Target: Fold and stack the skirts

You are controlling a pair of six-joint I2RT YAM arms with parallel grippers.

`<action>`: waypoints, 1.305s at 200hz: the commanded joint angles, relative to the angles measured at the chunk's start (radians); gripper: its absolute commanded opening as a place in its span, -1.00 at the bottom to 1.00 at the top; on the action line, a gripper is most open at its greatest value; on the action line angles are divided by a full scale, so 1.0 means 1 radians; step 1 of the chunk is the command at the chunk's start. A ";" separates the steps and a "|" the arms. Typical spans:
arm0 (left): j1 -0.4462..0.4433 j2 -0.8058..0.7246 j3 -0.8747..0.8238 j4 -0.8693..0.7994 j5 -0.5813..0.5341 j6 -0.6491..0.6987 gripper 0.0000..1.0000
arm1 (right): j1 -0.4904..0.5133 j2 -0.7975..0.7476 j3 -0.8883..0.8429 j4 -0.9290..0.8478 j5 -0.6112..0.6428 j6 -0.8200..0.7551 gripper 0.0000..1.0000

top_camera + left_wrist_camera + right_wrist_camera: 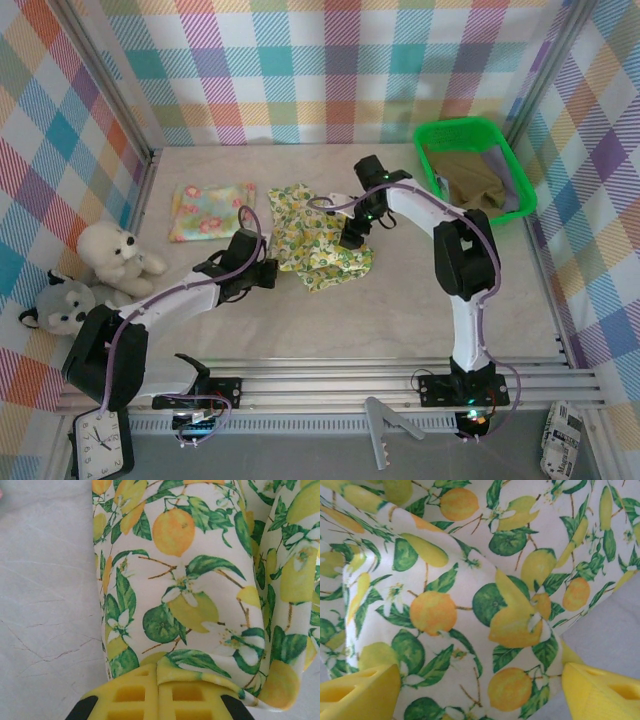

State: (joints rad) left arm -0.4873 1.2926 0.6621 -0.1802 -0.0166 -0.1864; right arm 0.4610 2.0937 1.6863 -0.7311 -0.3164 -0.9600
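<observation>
One yellow-green floral skirt (318, 242) is laid crumpled at the middle of the table (420, 310). Its left edge is pinched in the left claw (157, 679), which is closed tight, while the right claw (480, 690) is held wide open over its right part.

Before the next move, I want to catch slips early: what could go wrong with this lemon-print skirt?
The left gripper pinches just the edge of the lemon-print skirt; a pull might free it. The right gripper stands open over rumpled folds; closing could catch extra layers and spoil the fold.
</observation>
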 commanded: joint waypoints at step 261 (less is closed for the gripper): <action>0.070 -0.162 0.573 -0.238 -0.089 0.031 -1.00 | 0.033 -0.655 -0.129 0.211 0.209 0.529 -1.00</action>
State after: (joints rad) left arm -0.4282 1.1671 1.0748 -0.3767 -0.0841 -0.1913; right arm 0.4862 1.5879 1.6218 -0.6941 -0.1574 -0.6582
